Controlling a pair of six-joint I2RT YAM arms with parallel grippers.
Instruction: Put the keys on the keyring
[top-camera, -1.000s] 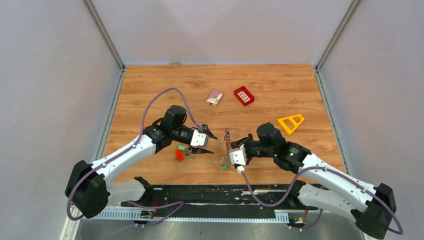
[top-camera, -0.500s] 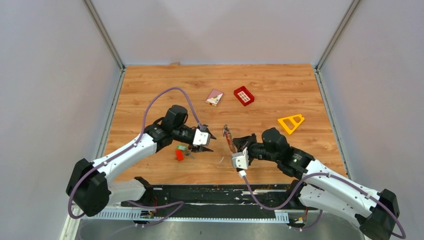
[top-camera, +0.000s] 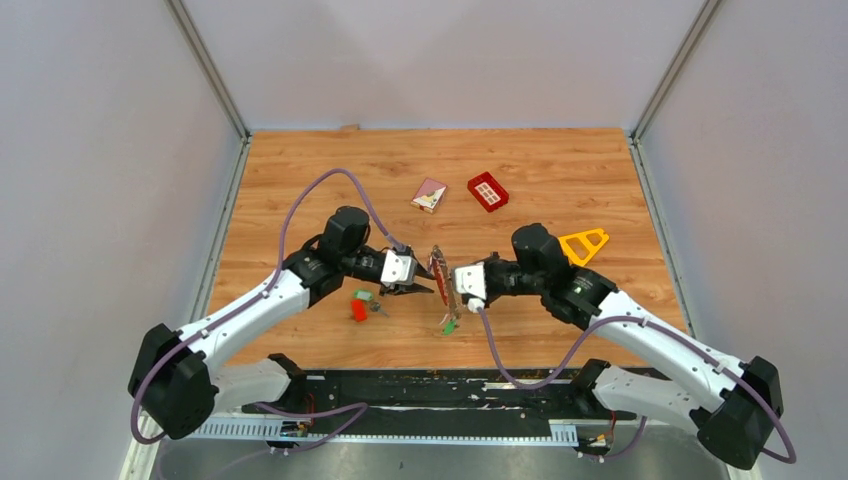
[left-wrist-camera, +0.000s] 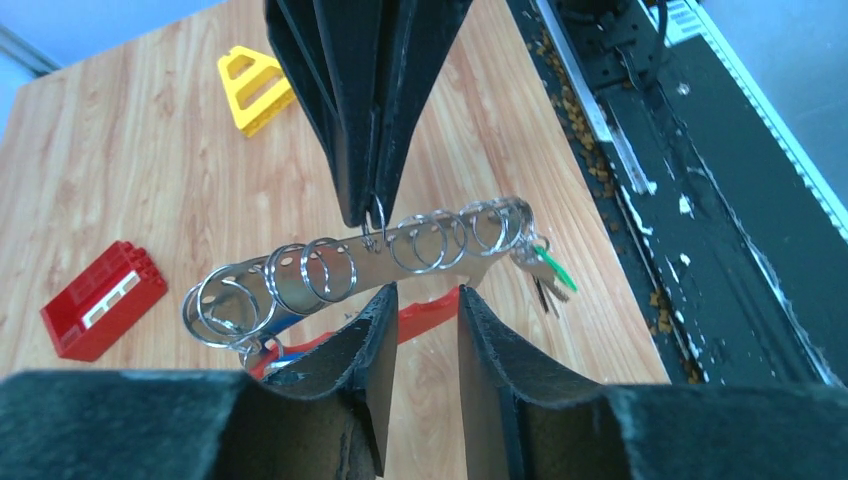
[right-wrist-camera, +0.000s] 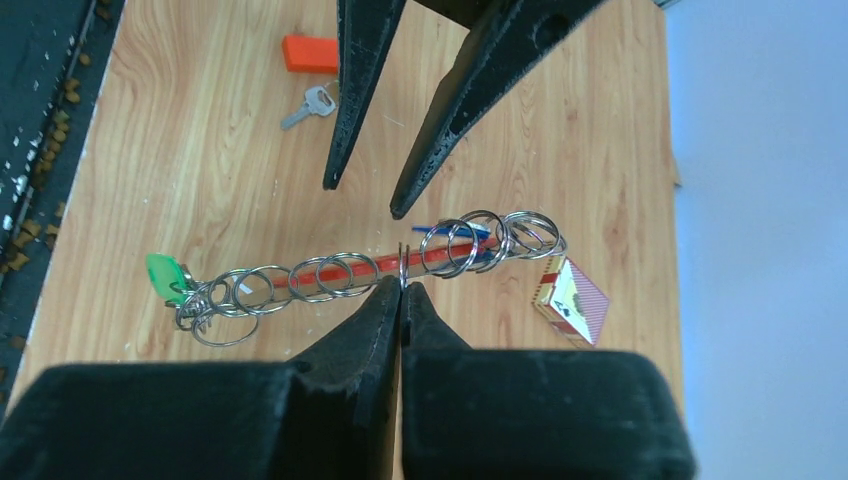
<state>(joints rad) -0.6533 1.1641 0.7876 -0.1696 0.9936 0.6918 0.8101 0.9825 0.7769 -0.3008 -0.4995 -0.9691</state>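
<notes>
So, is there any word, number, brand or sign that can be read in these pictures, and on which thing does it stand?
No text can be read anywhere.
box: a printed pattern on its face, too blurred to tell whether it holds words.
brick: white patches only, no letters.
keys, keyring, triangle: no legible marks.

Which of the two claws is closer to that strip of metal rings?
Right. The right gripper is shut on one ring of the keyring; the left gripper faces it with fingers apart, tips just short of it.
</notes>
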